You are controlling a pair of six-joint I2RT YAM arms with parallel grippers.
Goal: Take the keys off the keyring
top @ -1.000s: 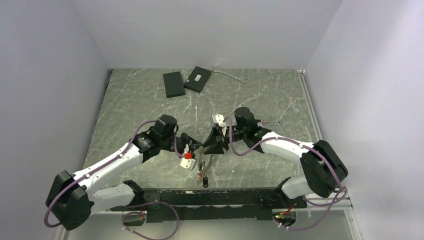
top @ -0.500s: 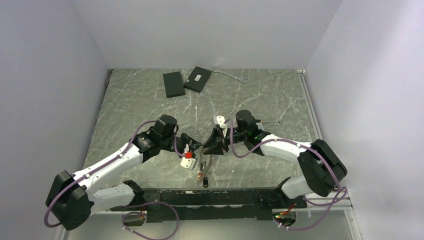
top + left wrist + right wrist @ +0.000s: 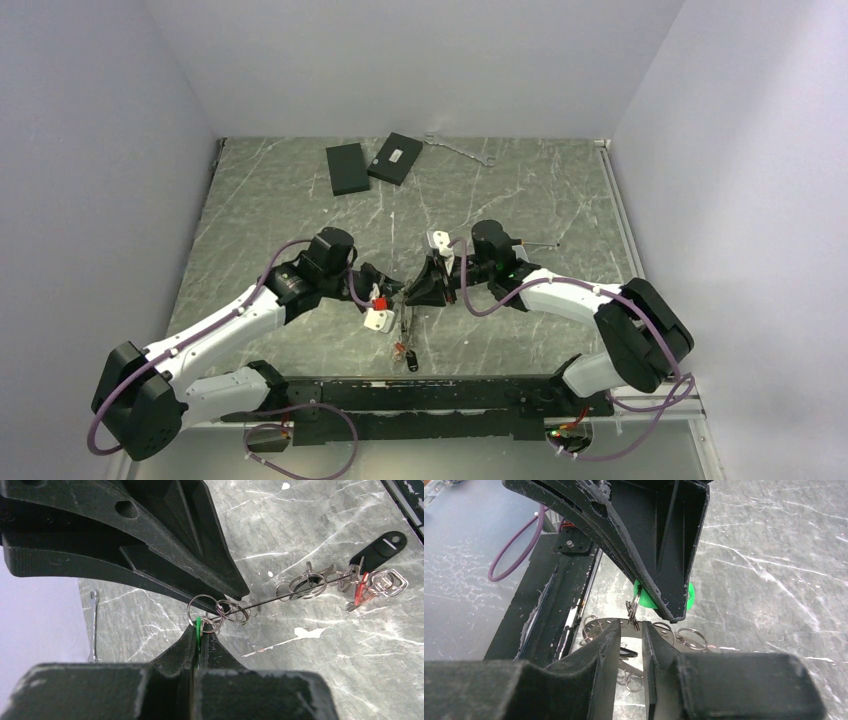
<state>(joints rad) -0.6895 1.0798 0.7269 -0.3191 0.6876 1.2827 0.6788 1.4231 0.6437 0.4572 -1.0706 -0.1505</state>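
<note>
Left gripper (image 3: 200, 637) pinching green key (image 3: 198, 625); thin grey keyring (image 3: 265, 600) edge-on; right gripper (image 3: 631, 630) grip unclear

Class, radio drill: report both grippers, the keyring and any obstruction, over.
Left gripper shut on green key. Right gripper closing on keyring. Green key not yet off; red key at far end. Small split rings crowd the grip.

Table (image 3: 560, 190) is grey-green marble with white veins. Green key (image 3: 198, 625), red key (image 3: 361, 587), black key (image 3: 382, 547), silvery ring (image 3: 596, 625). Boxes (image 3: 347, 168) are black, arms (image 3: 220, 325) white with black joints, and cables (image 3: 493, 571) purple.
</note>
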